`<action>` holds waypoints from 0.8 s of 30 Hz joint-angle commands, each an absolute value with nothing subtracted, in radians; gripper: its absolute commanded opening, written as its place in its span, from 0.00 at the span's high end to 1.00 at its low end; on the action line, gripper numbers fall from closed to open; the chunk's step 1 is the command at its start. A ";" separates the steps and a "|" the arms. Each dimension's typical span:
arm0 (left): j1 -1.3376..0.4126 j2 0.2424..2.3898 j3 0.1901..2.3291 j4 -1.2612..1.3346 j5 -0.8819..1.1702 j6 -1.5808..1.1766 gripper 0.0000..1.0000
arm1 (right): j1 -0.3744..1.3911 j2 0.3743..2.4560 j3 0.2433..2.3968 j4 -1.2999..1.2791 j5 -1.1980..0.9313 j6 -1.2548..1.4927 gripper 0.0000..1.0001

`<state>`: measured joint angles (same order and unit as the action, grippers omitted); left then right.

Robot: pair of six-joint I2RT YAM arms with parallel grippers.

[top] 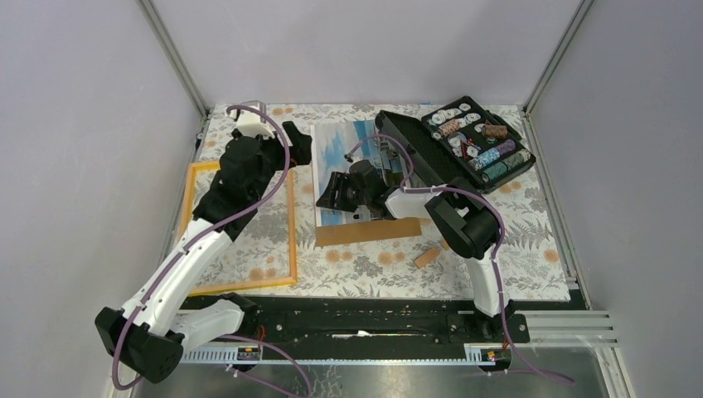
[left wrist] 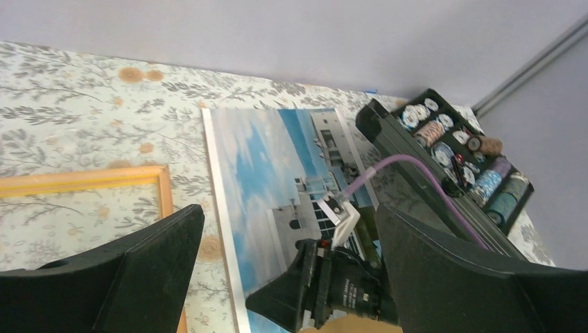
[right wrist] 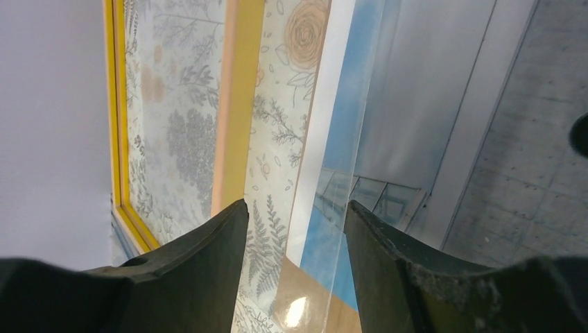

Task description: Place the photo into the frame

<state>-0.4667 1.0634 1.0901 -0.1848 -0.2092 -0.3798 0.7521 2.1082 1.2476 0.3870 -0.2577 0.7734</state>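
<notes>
Yellow: one frame (top: 249, 287), one photo (top: 344, 145).

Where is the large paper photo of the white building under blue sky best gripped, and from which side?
Probably the white left border of the flat paper photo, near the nearer corner, coming from the left. Lying flat, it offers only a thin edge; bare floral cloth lies there, toward the orange-yellow picture frame, while the black chip case crowds its right side.
</notes>
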 commanded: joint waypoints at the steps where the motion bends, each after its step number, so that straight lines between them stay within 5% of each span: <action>1: -0.466 1.002 1.044 -0.083 -0.314 -0.348 0.01 | 0.767 2.090 1.227 0.536 -0.314 0.825 0.40; 24: -0.465 0.785 0.995 -0.051 -0.401 -0.350 0.01 | 0.806 2.262 1.362 0.567 -0.336 0.977 0.39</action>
